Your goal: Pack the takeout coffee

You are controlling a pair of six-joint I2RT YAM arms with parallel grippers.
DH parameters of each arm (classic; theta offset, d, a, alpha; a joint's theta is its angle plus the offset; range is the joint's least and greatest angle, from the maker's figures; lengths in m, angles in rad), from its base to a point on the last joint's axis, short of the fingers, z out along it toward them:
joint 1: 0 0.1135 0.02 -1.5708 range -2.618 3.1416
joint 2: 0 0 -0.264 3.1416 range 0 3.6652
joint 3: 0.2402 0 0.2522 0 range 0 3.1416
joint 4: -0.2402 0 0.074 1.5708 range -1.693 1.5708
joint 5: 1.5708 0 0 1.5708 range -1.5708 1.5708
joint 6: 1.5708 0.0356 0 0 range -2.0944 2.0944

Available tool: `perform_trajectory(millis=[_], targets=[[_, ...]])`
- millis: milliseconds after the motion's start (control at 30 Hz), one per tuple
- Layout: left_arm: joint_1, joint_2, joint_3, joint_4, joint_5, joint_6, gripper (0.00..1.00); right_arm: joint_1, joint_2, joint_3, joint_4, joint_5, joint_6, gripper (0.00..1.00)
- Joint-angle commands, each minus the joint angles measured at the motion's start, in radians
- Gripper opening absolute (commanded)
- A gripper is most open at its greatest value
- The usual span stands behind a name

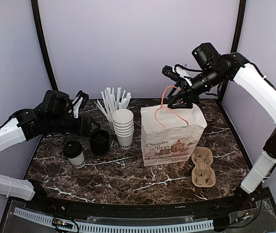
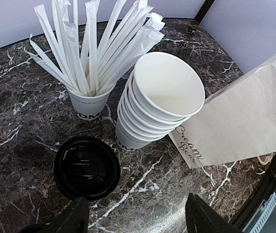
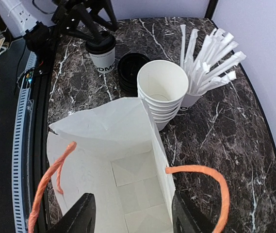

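paper bag (image 3: 104,126) lay beneath my right gripper (image 3: 132,196), parted, empty; my left gripper (image 2: 137,200), likewise, hovered near takeout coffee (image 1: 74,154).

straw cup (image 2: 87,104): wrapped straws, upright
cup stack (image 2: 162,92): lidless, beside paper bag (image 2: 244,126)
black lids (image 2: 87,167): near my left gripper (image 2: 137,218), jaws apart

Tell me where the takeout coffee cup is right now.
In the top view the takeout coffee stands upright on the left side of the table, just left of the stack of black lids and well left of the paper bag.
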Motion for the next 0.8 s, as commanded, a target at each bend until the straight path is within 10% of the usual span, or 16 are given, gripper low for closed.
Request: perform_trajectory(millis=[0,533,767], targets=[[-0.004,-0.001,-0.009,0.005,-0.012,0.013,0.71,-0.045,-0.039,0.06,0.03,0.048,0.033,0.58],[-0.003,0.073,0.072,0.033,-0.022,0.046,0.74,-0.627,-0.296,-0.622,0.141,0.206,0.123,0.67],[-0.003,0.07,0.062,0.031,-0.031,0.058,0.74,-0.634,-0.26,-0.873,0.194,0.272,0.104,0.68]])
